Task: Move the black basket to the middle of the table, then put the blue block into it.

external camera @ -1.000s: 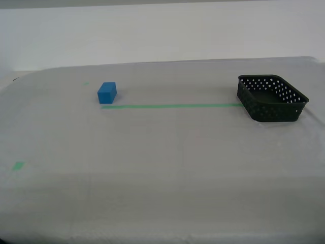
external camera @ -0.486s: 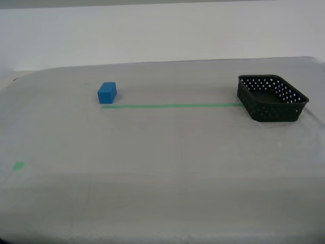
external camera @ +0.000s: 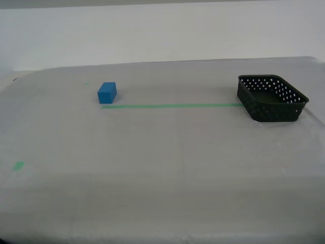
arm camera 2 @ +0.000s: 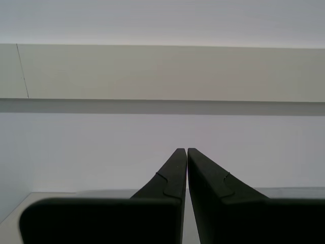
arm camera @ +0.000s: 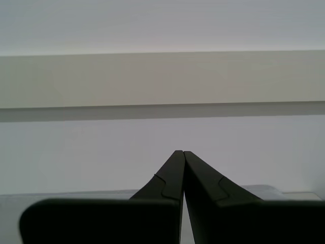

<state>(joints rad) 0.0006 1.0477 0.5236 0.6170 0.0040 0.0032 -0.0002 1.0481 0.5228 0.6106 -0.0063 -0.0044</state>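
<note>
Black fingers of my first gripper [arm camera: 183, 152] meet at the tips, empty, pointing level at a wall; my second gripper [arm camera 2: 187, 150] likewise. On the table [external camera: 162, 178], the tape [external camera: 170, 106] joins block [external camera: 107, 92] and basket [external camera: 271, 98].

Plain white wall [external camera: 162, 35] behind, under soft, even light.
</note>
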